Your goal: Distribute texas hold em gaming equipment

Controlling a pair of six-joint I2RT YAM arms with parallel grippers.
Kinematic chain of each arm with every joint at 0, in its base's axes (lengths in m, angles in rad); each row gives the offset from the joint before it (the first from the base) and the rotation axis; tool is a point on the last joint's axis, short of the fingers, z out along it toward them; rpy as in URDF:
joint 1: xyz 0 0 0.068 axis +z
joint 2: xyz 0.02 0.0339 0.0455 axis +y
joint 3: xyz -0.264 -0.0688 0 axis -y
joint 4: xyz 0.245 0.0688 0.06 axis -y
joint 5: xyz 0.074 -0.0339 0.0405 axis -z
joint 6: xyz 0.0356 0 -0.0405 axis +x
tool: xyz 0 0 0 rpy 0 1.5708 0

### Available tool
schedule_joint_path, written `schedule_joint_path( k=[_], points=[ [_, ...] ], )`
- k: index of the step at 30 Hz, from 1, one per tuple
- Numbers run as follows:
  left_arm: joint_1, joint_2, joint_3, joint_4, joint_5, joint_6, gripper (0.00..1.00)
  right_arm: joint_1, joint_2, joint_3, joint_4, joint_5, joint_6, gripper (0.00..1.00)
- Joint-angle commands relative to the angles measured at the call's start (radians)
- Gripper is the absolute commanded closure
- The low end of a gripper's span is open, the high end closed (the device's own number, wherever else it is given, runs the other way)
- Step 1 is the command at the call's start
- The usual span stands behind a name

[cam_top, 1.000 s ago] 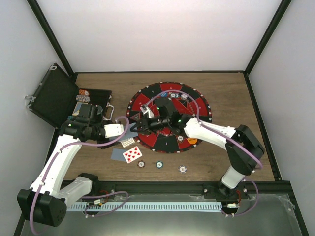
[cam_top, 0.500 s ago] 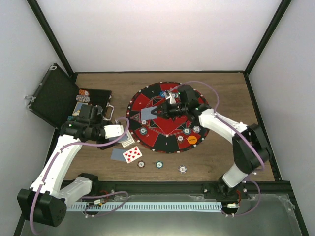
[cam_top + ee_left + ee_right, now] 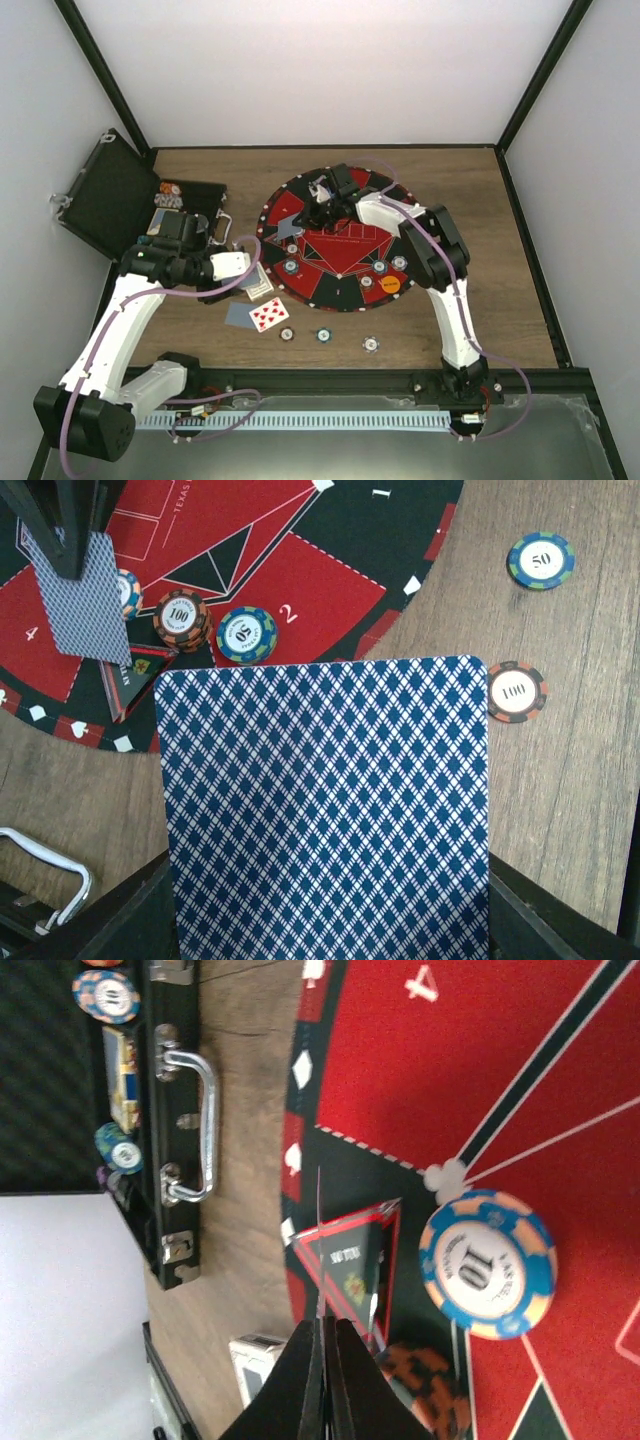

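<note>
My left gripper point(image 3: 255, 278) point(image 3: 325, 920) hovers off the mat's near-left edge, shut on a card with a blue diamond back point(image 3: 325, 810); I cannot tell whether more cards lie under it. My right gripper point(image 3: 300, 218) point(image 3: 325, 1335) is shut on a single card point(image 3: 85, 595), seen edge-on in its own view, above the left side of the mat point(image 3: 345, 238). Poker chips point(image 3: 182, 618) point(image 3: 246, 635) point(image 3: 487, 1263) lie on the mat under it. On the wood are three chips point(image 3: 323, 335), a face-up red-pipped card point(image 3: 268, 313) and a face-down card point(image 3: 240, 315).
The open black case point(image 3: 115, 195), with chips and cards in its tray point(image 3: 185, 200), stands at the left; its metal handle point(image 3: 190, 1125) faces the mat. A clear triangular marker point(image 3: 355, 1260) lies on the mat's left rim. More chips point(image 3: 390, 284) sit on the mat's near side.
The right arm has swung from the mat's near-left part up to its far-left part, carrying its card. The left arm and its card have not moved.
</note>
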Motion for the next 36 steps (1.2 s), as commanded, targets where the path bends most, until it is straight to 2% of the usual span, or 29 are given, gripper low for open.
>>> schedule_joint_path(
  k=[1,4,7,9,13,15,19,24,26,30,36],
  points=[
    [0.000,-0.008,0.030,-0.007,0.034,-0.005,0.96,0.024,0.074,0.146,-0.104,0.018,-0.055,0.99],
    [0.000,-0.006,0.031,-0.012,0.035,-0.007,0.96,0.029,0.123,0.228,-0.179,0.034,-0.088,0.99],
    [0.000,-0.005,0.037,-0.012,0.041,-0.009,0.96,0.030,0.124,0.240,-0.203,0.069,-0.108,0.98],
    [0.000,-0.002,0.043,-0.014,0.045,-0.012,0.96,0.030,0.124,0.248,-0.231,0.090,-0.126,0.94],
    [0.000,0.005,0.052,-0.016,0.049,-0.013,0.96,0.030,0.114,0.251,-0.274,0.127,-0.152,0.70],
    [0.000,0.011,0.057,-0.016,0.053,-0.014,0.96,0.031,0.093,0.250,-0.293,0.146,-0.166,0.54],
    [0.000,0.028,0.074,-0.015,0.062,-0.016,0.96,0.034,0.007,0.227,-0.311,0.181,-0.187,0.39],
    [0.000,0.028,0.077,-0.009,0.061,-0.019,0.96,0.055,-0.146,0.132,-0.262,0.196,-0.172,0.20],
    [0.000,0.028,0.079,-0.007,0.058,-0.020,0.96,0.078,-0.199,0.105,-0.254,0.196,-0.168,0.15],
    [0.000,0.026,0.086,-0.008,0.058,-0.024,0.96,0.136,-0.323,-0.025,-0.171,0.164,-0.130,0.10],
    [0.000,0.032,0.082,-0.003,0.062,-0.024,0.96,0.205,-0.504,-0.332,0.089,0.025,0.012,0.06]
  ],
)
